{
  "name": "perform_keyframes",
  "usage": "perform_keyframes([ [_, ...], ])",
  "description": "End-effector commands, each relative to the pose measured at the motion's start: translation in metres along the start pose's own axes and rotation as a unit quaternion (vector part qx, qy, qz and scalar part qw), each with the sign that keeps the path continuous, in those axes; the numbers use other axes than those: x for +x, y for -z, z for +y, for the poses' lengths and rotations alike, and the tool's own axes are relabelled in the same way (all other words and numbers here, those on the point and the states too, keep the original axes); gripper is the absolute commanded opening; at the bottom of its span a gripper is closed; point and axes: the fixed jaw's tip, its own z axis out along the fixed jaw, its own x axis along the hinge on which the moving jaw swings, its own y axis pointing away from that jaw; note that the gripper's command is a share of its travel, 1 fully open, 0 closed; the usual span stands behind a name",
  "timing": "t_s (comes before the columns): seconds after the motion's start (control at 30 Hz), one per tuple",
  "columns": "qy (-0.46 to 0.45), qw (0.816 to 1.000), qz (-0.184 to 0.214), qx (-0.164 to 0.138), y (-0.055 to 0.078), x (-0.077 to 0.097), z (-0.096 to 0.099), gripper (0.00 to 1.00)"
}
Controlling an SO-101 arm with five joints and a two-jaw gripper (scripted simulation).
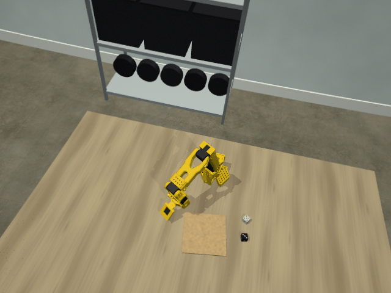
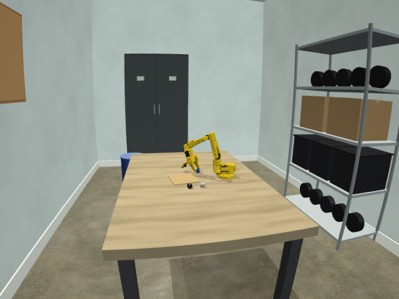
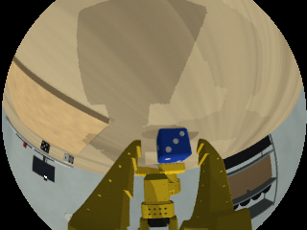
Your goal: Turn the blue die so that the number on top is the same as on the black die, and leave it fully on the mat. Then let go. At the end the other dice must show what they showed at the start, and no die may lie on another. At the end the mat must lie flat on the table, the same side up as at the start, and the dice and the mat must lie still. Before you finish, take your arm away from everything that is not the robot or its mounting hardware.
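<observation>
Gripper: the gripper [image 1: 183,201] [image 2: 196,170] [image 3: 169,144] is being seen partly open, pointing down, with gaps being shown on both sides of the blue die.
Blue die: the blue die [image 2: 197,170] [image 3: 174,145] is being framed between the fingertips, off the mat; whether it is being supported by the tabletop [image 1: 300,220] [image 2: 199,215] [image 3: 240,72] cannot be told. Three pips are being shown on its large visible face.
Mat: the mat [image 1: 204,234] [image 2: 183,179] [image 3: 53,112] is being displayed flat, near the gripper.
Black die: the black die [image 1: 244,237] [image 2: 189,185] [image 3: 45,146] is being seen off the mat, beside its edge.
White die: the white die [image 1: 246,219] [image 2: 202,185] [image 3: 69,158] is being shown near the black one, apart from it.
</observation>
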Motion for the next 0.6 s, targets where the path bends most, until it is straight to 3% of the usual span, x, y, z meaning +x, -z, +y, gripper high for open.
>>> perform_keyframes([
  [0.0, 0.001, 0.999, -0.038, -0.005, 0.0118, -0.0066, -0.0004, 0.25],
  [0.57, 0.000, 0.999, -0.036, -0.011, 0.0116, -0.0067, -0.0073, 0.14],
])
